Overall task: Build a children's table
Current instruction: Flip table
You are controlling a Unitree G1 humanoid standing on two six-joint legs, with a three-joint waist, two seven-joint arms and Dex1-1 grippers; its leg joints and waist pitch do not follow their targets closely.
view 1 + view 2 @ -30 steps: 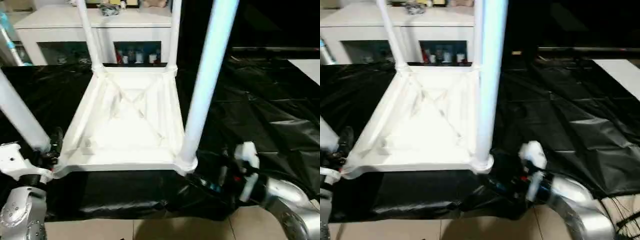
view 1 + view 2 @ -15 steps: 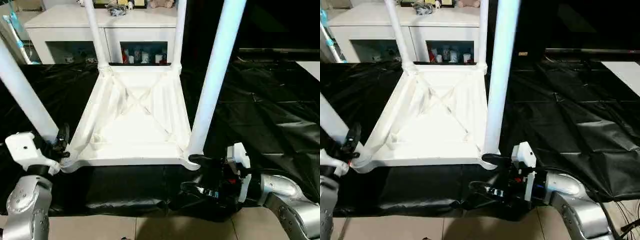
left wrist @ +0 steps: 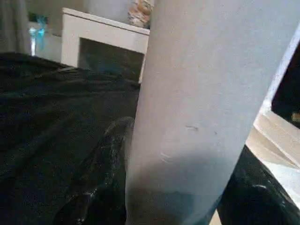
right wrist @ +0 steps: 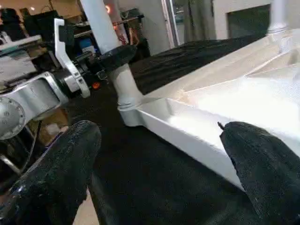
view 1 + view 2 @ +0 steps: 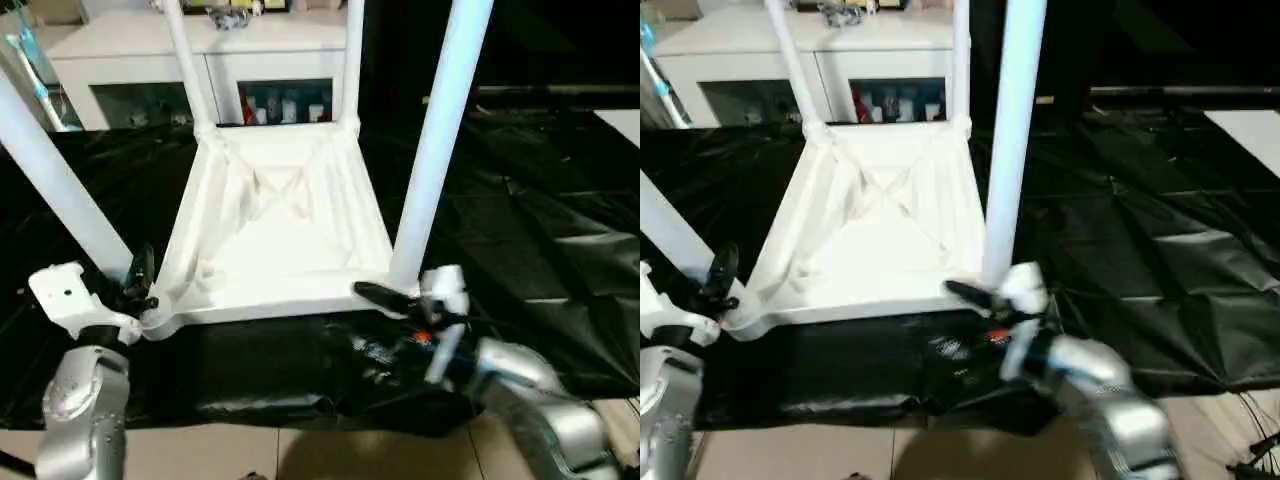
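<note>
The white children's table [image 5: 275,235] lies upside down on the black-draped worktop [image 5: 540,200], near its front edge, all four legs pointing up. The left pincer [image 5: 140,285] grips the front-left leg [image 5: 55,175] just above its corner socket. The right pincer [image 4: 164,183] is spread wide, just beside the front-right leg [image 5: 435,140], one finger [image 5: 380,297] at the tabletop's corner.

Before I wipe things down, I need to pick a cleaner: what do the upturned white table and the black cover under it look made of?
The upturned white table looks like moulded plastic, smooth and slightly glossy, with ribs cast into its underside. The black cover looks like thin plastic sheeting: it creases sharply and shines along the folds.
</note>
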